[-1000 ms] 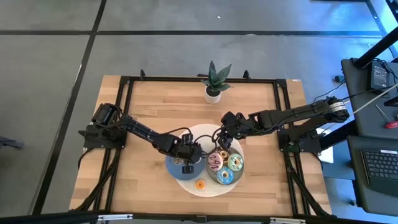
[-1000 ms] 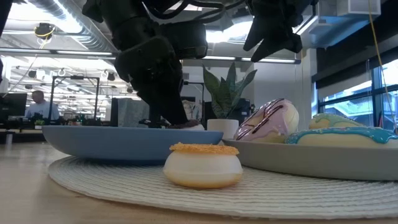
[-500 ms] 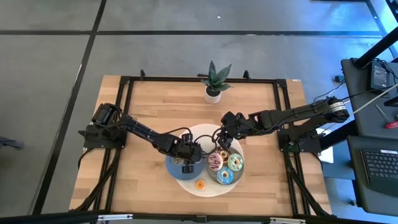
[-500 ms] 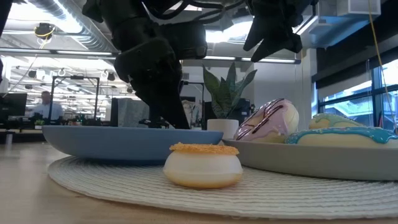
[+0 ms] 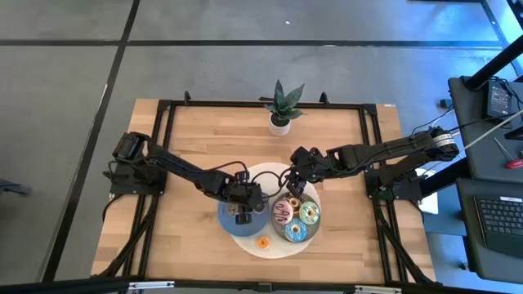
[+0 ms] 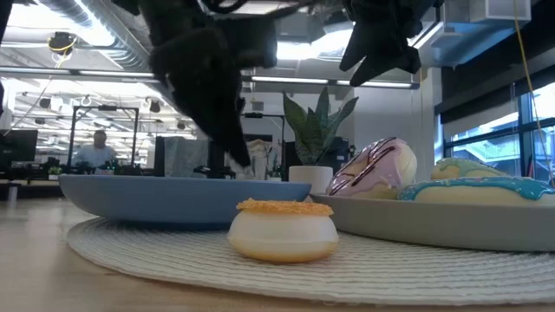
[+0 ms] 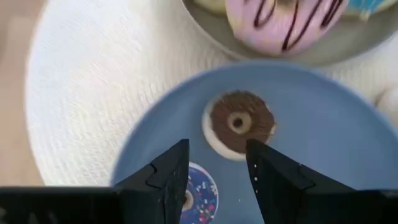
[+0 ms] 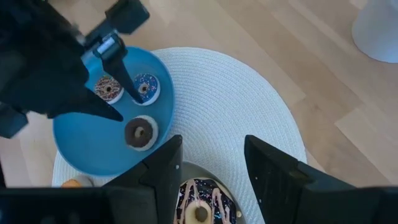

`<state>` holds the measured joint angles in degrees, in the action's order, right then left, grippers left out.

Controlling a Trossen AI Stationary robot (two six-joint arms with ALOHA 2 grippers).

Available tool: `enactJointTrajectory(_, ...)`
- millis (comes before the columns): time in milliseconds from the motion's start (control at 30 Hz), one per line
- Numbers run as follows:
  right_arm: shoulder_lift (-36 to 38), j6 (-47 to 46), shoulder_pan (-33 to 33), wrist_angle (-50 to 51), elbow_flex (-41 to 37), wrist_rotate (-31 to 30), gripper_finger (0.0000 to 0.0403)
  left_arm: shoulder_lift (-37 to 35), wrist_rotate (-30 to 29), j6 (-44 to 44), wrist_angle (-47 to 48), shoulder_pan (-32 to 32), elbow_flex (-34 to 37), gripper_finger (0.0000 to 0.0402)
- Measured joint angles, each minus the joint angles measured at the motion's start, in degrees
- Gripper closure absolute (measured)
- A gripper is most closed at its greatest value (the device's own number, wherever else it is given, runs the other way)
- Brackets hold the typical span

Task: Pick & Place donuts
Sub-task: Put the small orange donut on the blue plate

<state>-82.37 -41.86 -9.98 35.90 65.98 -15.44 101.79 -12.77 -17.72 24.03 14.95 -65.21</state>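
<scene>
Three mini donuts lie flat on the blue plate [image 8: 74,149]: a dark brown one [image 7: 239,123], a blue sprinkled one [image 8: 146,88] and a brown sprinkled one [image 8: 107,89]. My left gripper [image 7: 217,163] hangs open just above them, with the dark brown donut ahead of its fingertips. The grey plate [image 5: 304,235] holds larger donuts: pink [image 5: 283,214], green [image 5: 310,212] and blue [image 5: 295,231]. An orange mini donut [image 6: 282,230] sits on the white mat [image 5: 245,243]. My right gripper [image 8: 211,155] is open and empty, above the mat's far side.
A potted plant [image 5: 280,108] stands at the table's far edge, behind the mat. The two plates lie side by side on the round mat [image 8: 249,106], with bare wood to either side. In the room beyond the table a person [image 6: 98,152] sits far off.
My left gripper has risen off the blue plate; the low view shows its fingers come up from behind the plate's rim. The dark brown donut has gone down flat onto the plate, let go by my left gripper; the other donuts and my right gripper have kept still.
</scene>
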Motion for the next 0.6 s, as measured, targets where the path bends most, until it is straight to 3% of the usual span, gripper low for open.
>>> enactJointTrajectory(233,0.00,0.28,0.00,0.02,0.00,-0.01,0.0228,-4.60,3.01,-1.77,0.19,-1.17,0.02,0.0244)
enactJointTrajectory(433,0.00,0.28,-0.01,0.02,0.00,0.00,0.0228,-8.79,7.95,-10.79,-0.40,-0.67,0.02,0.0242)
enactJointTrajectory(600,0.00,0.58,0.00,0.02,0.00,0.00,0.0228,-8.98,8.02,-18.83,-2.50,1.66,0.02,0.0243)
